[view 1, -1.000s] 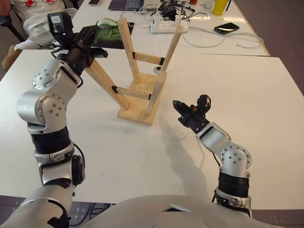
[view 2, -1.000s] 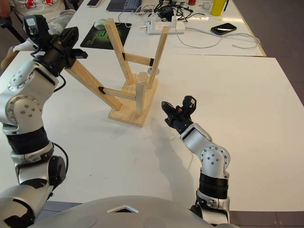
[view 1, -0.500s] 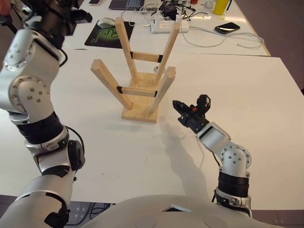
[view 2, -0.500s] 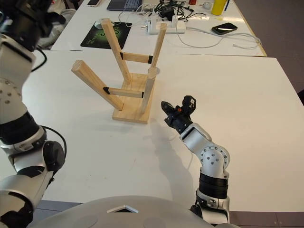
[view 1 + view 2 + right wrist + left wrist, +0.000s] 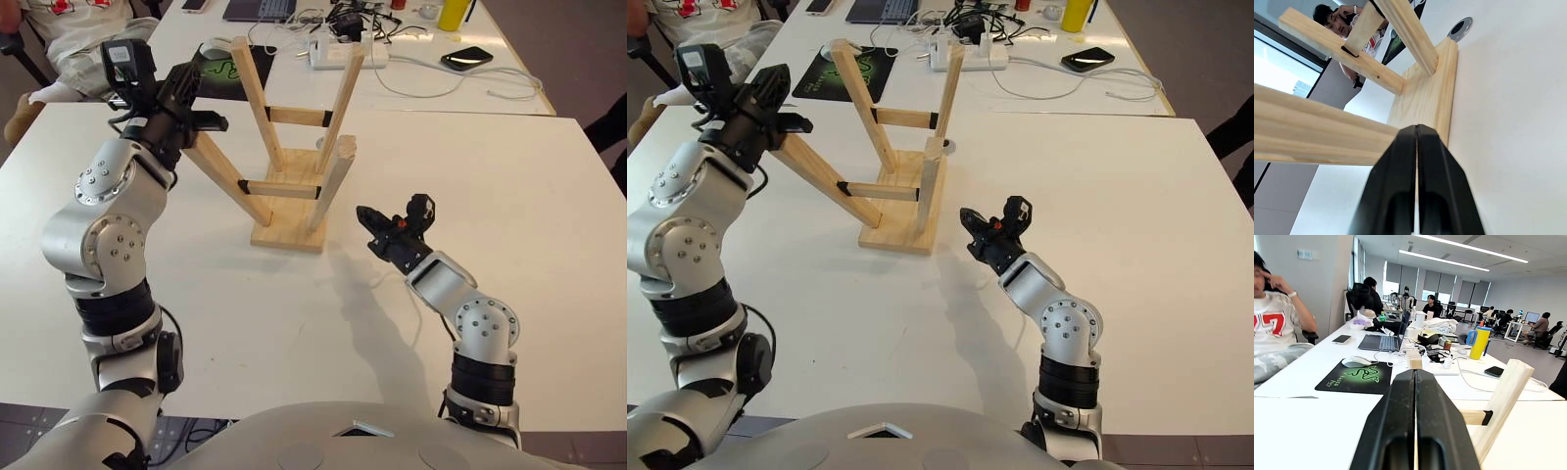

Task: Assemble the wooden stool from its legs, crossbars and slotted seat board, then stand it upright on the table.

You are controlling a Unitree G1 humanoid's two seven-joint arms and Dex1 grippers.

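The left gripper [image 5: 188, 88] was seen with fingers pressed together, empty, at the top of the left-slanting leg [image 5: 227, 181]. The right gripper [image 5: 372, 221], likewise closed and empty, was held just right of the stool [image 5: 294, 147]. The stool was set upside down mid-table on its seat board [image 5: 284, 235], legs pointed upward.

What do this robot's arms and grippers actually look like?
The left arm and right arm are rounded silver shells dotted with small bolts, with black bands at the joints. The left gripper and right gripper are black; the right one carries a small red mark.
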